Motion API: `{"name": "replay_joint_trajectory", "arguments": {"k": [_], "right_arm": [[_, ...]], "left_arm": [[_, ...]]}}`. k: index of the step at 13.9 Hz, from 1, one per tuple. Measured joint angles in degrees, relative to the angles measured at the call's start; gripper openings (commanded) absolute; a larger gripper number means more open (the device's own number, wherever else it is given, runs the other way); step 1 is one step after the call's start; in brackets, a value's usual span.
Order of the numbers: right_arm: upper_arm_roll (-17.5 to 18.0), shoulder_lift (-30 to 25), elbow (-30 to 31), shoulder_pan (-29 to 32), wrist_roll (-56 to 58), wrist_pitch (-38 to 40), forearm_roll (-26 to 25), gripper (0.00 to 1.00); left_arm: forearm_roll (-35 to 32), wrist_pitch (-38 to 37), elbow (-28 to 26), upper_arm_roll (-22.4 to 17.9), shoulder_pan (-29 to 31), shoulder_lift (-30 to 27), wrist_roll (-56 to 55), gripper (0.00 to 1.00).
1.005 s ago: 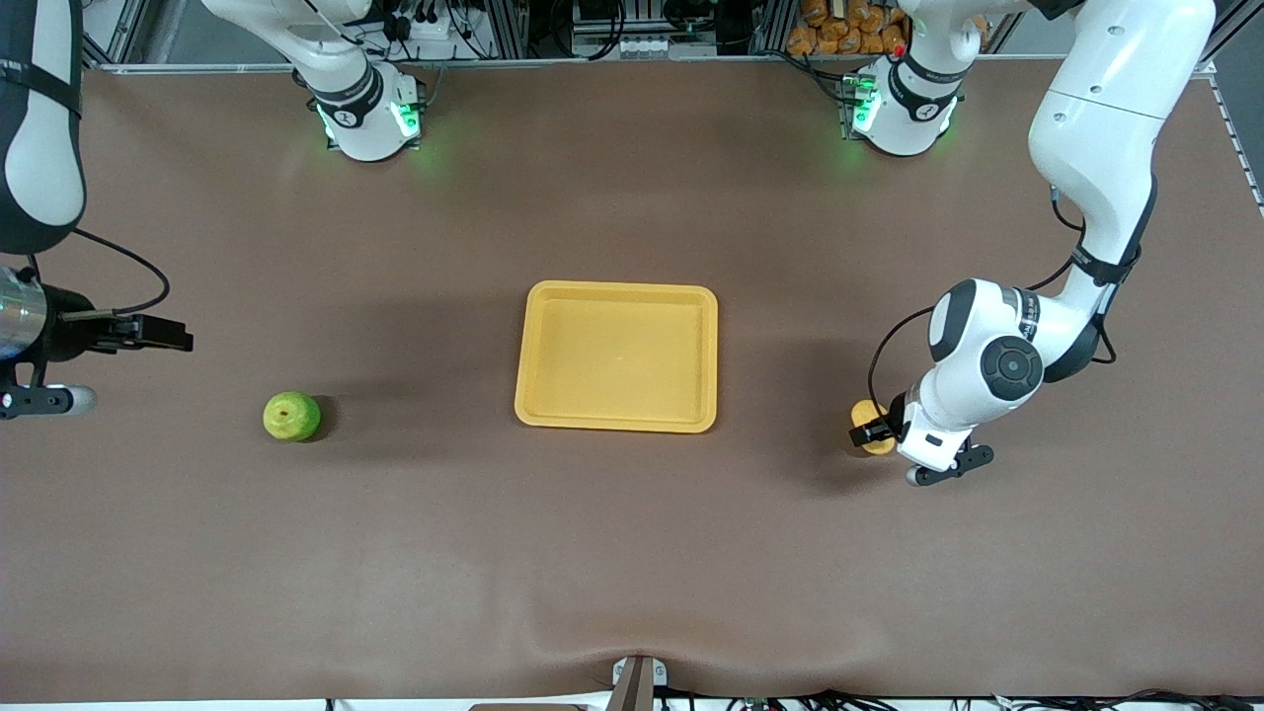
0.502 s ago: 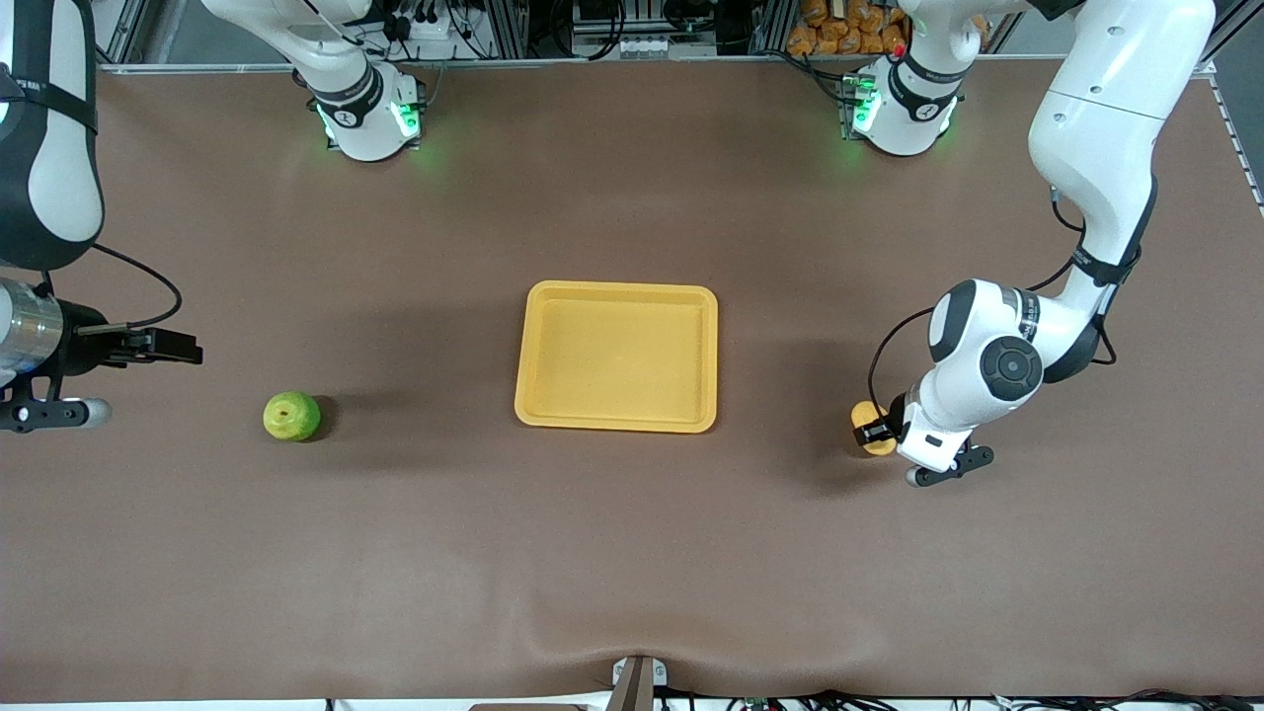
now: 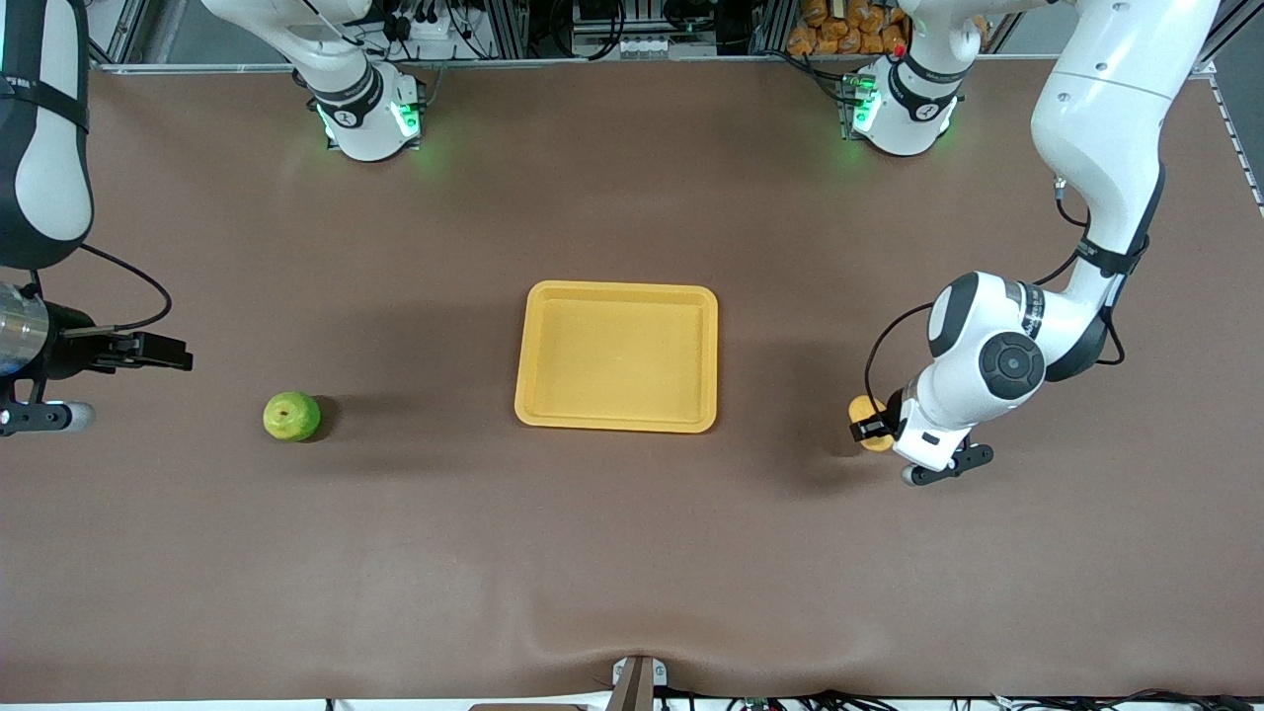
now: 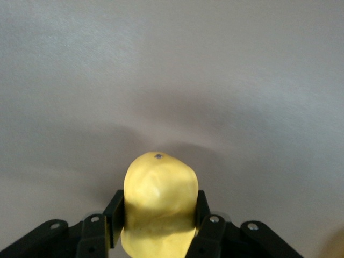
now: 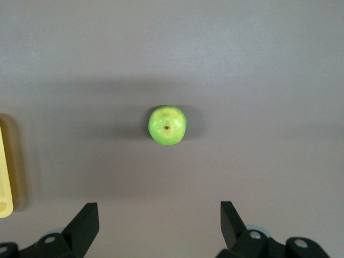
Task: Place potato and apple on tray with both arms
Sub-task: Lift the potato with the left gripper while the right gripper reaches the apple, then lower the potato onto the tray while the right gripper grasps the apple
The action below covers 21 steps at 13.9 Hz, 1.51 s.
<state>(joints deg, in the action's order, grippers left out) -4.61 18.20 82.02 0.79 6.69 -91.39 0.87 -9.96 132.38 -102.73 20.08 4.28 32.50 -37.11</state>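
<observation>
The yellow-orange potato (image 3: pixel 869 407) is gripped between the fingers (image 4: pixel 114 210) of my left gripper (image 3: pixel 873 425), low over the table toward the left arm's end from the yellow tray (image 3: pixel 617 417). In the left wrist view the potato (image 4: pixel 159 193) fills the shut gripper (image 4: pixel 158 215). The green apple (image 3: pixel 291 416) lies on the table toward the right arm's end from the tray. My right gripper (image 3: pixel 168 352) is open and empty, up over the table beside the apple. In the right wrist view the apple (image 5: pixel 167 125) lies ahead of the open gripper (image 5: pixel 159 220).
The brown table mat is bare around the tray and both fruits. The two arm bases (image 3: pixel 367 118) stand with green lights at the table's edge farthest from the front camera. The tray's rim (image 5: pixel 5 177) shows at the edge of the right wrist view.
The left gripper with the potato has shifted slightly, and its upper arm has shifted. The right gripper moved a little toward the apple, then back. Apple and tray have not moved.
</observation>
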Motion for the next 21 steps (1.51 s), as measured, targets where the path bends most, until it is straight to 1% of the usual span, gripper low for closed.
{"name": "replay_joint_trajectory", "arguments": {"k": [3,5,8,11,13,15,17,18,21], "right_arm": [[-0.1,0.9,0.0,0.7,0.5,-0.3,0.0,1.0],[0.3,1.5,-0.1,0.2,0.6,-0.8,0.0,1.0],[0.4,3.6,0.0,-0.6,0.5,-1.9,0.0,1.0],[-0.1,8.3,0.1,0.7,0.6,-7.7,0.0,1.0],[-0.1,11.6,0.4,1.3,0.9,-9.7,0.0,1.0],[-0.1,13.9,2.6,1.3,3.3,-14.6,0.0,1.0],[-0.1,14.9,6.3,1.3,6.6,-20.5,0.0,1.0],[-0.1,15.0,7.6,1.3,7.7,-21.8,0.0,1.0],[0.2,15.0,10.0,1.2,9.5,-22.2,0.0,1.0]], "left_arm": [[-0.1,-4.0,1.2,3.8,-0.2,-1.6,-2.5,0.0],[-0.1,-4.8,1.3,5.5,-1.0,-2.3,-3.1,0.0],[-0.1,-5.0,1.5,5.9,-4.1,-2.5,-5.0,0.0],[-0.5,-5.0,2.1,5.9,-7.9,-2.5,-7.3,0.0],[-4.0,-5.0,2.4,5.9,-11.5,-2.3,-10.9,0.0],[-6.8,-5.0,3.2,5.9,-14.7,-1.5,-14.7,0.0],[-7.4,-5.0,4.4,5.8,-17.6,0.1,-16.7,0.0],[-7.5,-5.0,5.0,5.8,-19.0,1.0,-17.5,0.0],[-8.7,-5.0,7.1,5.4,-22.7,3.9,-20.0,0.0]]}}
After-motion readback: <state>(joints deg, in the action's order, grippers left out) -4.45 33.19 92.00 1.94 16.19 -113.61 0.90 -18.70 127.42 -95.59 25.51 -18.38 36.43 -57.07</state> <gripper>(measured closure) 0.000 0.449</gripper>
